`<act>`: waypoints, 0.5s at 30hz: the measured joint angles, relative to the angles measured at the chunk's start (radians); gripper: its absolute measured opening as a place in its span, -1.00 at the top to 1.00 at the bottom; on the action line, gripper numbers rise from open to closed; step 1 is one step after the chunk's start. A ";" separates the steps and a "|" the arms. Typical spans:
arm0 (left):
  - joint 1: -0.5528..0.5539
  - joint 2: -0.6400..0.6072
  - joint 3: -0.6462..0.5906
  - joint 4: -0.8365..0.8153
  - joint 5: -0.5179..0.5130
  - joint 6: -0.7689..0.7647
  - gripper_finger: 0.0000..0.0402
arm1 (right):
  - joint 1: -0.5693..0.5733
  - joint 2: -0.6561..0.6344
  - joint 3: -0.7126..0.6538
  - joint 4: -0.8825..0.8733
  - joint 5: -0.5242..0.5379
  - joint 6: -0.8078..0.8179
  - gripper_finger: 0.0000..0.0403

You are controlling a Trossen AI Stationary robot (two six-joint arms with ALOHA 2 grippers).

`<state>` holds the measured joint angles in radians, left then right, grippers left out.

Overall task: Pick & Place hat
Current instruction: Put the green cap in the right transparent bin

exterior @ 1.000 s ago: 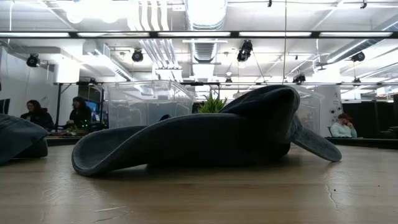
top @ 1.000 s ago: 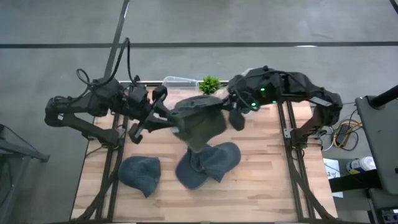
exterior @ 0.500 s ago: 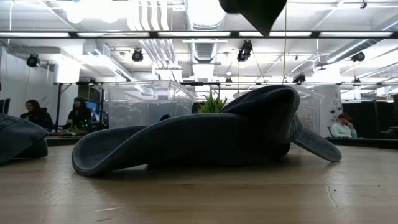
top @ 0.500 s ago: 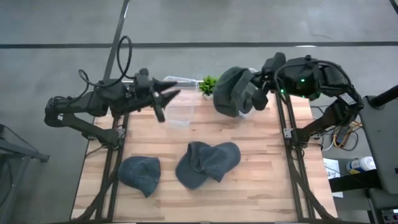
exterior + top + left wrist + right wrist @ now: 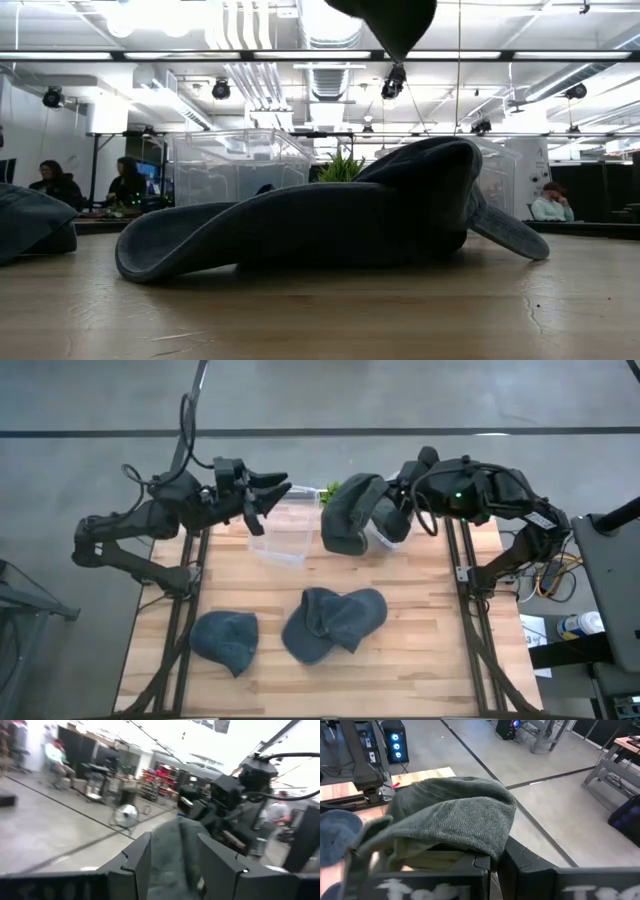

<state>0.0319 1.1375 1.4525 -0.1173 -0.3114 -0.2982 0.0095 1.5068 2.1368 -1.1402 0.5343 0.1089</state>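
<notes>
From above, you had the right gripper (image 5: 398,512) clamped on the green-grey hat (image 5: 348,525), which hung in the air on the side of the claw toward the table's middle, over the far edge of the table (image 5: 420,650). The clear bin (image 5: 283,532) lay just beyond the hat on that same side, so the hat's way to it ran straight on from the claw. The left gripper (image 5: 275,491) stood over the bin's far side with its fingers parted and nothing between them; the right arm alone carried the hat. The hat's long axis ran roughly crosswise to the line from the claw to the bin. Two blue hats (image 5: 335,622) lay well nearer the table's front.

From table height, you saw only the carried hat's lower tip (image 5: 392,20) hanging from above, clear of the blue hat on the wood.

From the left wrist, the open fingers (image 5: 137,865) framed the green-grey hat (image 5: 175,855) straight ahead, the right arm behind it.

From the right wrist, the hat (image 5: 451,815) draped over the closed fingers, its crown bulging forward of the claw.
</notes>
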 joint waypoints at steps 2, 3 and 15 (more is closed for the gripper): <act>0.007 0.017 0.000 0.002 0.064 -0.040 0.27 | -0.001 0.010 0.000 0.001 0.000 0.000 0.96; 0.010 0.029 0.000 0.005 0.098 -0.054 0.27 | -0.001 0.015 0.000 0.005 -0.001 0.000 0.96; 0.035 0.121 0.000 -0.049 0.190 -0.132 0.27 | -0.001 0.015 0.000 0.016 -0.012 0.049 0.96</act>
<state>0.0667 1.2583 1.4525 -0.1662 -0.1211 -0.4301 0.0082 1.5216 2.1365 -1.1246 0.5224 0.1582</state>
